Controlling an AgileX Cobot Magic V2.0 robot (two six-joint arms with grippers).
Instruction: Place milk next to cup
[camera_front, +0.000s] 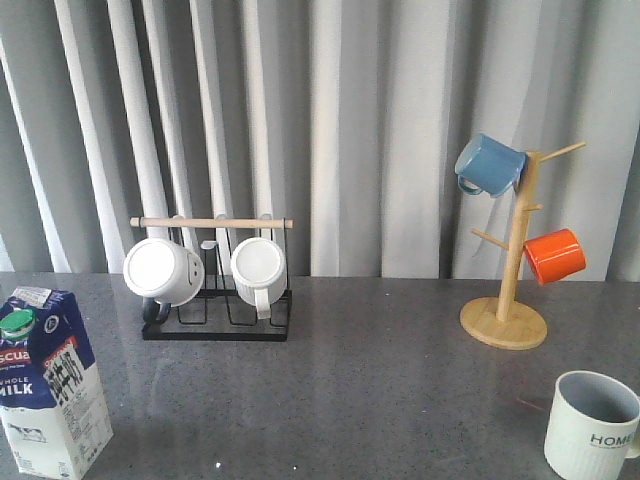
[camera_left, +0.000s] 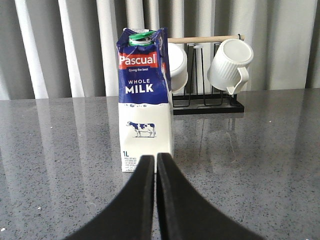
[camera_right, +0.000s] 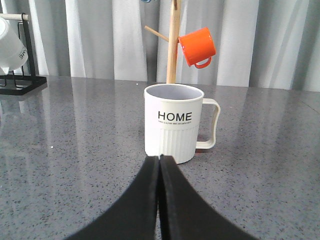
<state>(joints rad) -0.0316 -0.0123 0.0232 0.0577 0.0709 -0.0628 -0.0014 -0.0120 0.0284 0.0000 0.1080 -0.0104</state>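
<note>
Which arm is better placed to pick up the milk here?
Left, probably. The milk stands at the table's left front, straight ahead of the left gripper, whose fingers are shut. The right gripper faces the cup.

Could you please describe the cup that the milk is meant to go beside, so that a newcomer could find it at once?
Start from the wooden mug tree standing at the right of the grey table; nearer the robot than its base stands the cup, upright on the tabletop. Unlike the blue mug and orange mug hanging on the tree, it is pale white, ribbed below, and printed HOME.
</note>
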